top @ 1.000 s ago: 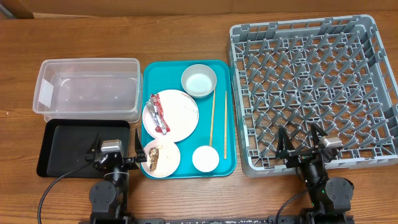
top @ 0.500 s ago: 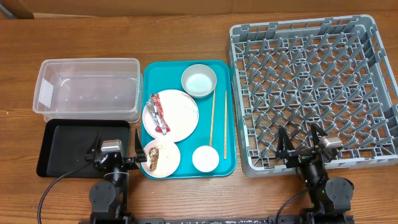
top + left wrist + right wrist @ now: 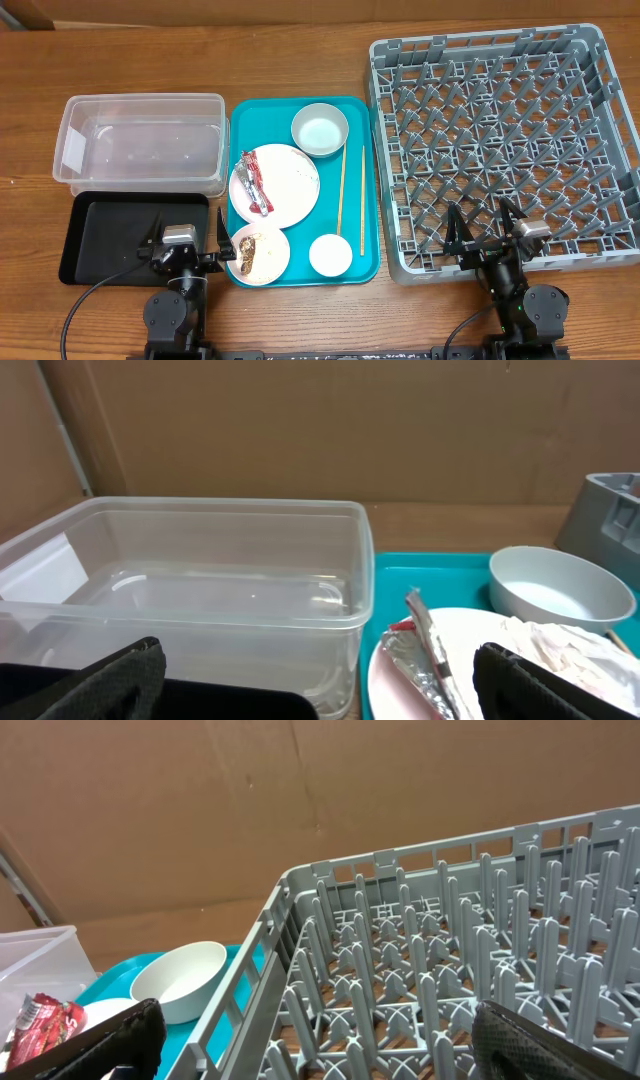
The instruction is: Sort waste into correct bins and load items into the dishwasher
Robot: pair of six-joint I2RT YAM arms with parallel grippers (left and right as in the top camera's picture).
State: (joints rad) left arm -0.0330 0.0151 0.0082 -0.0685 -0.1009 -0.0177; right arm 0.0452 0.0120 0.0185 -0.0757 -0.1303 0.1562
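A red-and-white wrapper (image 3: 253, 182) lies on the large white plate (image 3: 275, 185) on the teal tray (image 3: 372, 240); it also shows in the left wrist view (image 3: 425, 660). The small plate (image 3: 259, 254) holds brown scraps. The pale bowl (image 3: 320, 130), small cup (image 3: 330, 254) and two chopsticks (image 3: 342, 193) are on the tray too. The clear tub (image 3: 140, 142) and black tray (image 3: 110, 235) sit at left, the grey rack (image 3: 500, 140) at right. My left gripper (image 3: 186, 243) is open at the black tray's near right corner. My right gripper (image 3: 486, 235) is open at the rack's near edge.
Brown cardboard walls stand behind the table in both wrist views. Bare wooden table lies along the front edge around both arm bases and behind the tub and tray.
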